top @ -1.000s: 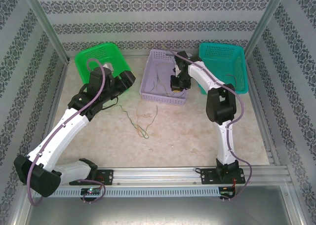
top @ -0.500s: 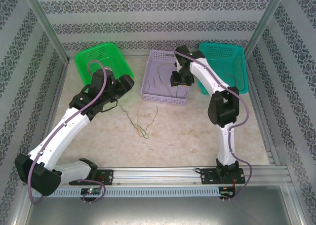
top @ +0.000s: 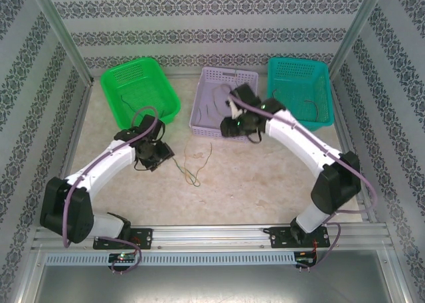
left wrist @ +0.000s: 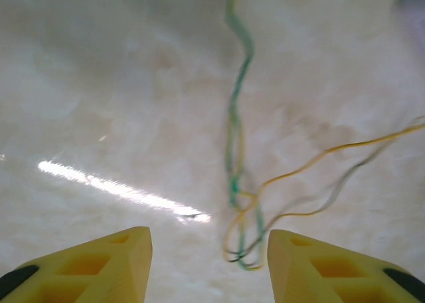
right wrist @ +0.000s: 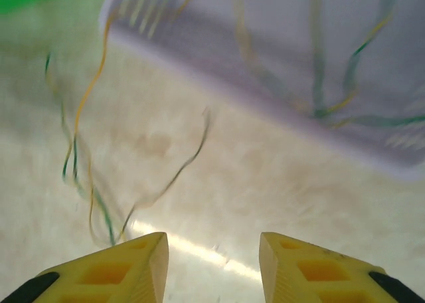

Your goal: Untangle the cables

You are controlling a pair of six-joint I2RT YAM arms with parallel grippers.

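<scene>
Where the top camera looks down, the cables [top: 192, 162] lie on open table [top: 265, 177] just before the front edge of the purple basket [top: 202, 130]. Left wrist: left fingers [left wrist: 99, 266] spread, empty, cables just ahead. Right wrist: right fingers [right wrist: 113, 273] spread, empty.

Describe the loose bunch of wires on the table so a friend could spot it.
At the back of the table stand a green basket, a lilac basket and a teal basket. On the bare tabletop in front of the lilac basket lies the bunch of cables. Unlike the wires inside that basket, it lies in the open: thin green and yellow strands crossing in a narrow loop.
</scene>
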